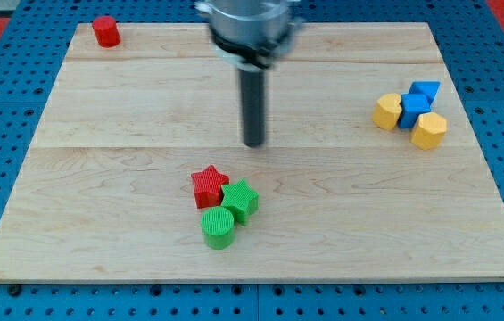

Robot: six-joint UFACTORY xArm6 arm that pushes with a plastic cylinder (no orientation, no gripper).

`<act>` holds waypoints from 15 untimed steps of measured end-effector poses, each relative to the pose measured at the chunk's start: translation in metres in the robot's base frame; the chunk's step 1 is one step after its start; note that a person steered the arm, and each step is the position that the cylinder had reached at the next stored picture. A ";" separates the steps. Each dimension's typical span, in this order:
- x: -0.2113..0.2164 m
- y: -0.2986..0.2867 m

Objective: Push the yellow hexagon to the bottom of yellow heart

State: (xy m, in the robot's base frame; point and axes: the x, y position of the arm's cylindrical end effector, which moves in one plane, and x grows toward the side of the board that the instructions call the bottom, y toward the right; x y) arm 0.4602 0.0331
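The yellow hexagon [428, 130] sits at the view's right, touching the lower right of a blue block [413, 109]. The yellow heart [387, 111] lies just left of that blue block. A second blue block [425, 91] sits above them. The hexagon is to the right of and slightly below the heart. My tip [253, 141] is near the board's middle, far to the left of this cluster and touching no block.
A red star [208, 186], a green star [240, 200] and a green cylinder [218, 227] cluster below my tip. A red cylinder [105, 31] stands at the top left corner of the wooden board [127, 134].
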 end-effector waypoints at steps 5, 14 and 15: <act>-0.004 0.228; -0.029 0.195; -0.044 0.183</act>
State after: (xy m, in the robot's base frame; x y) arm 0.4161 0.2161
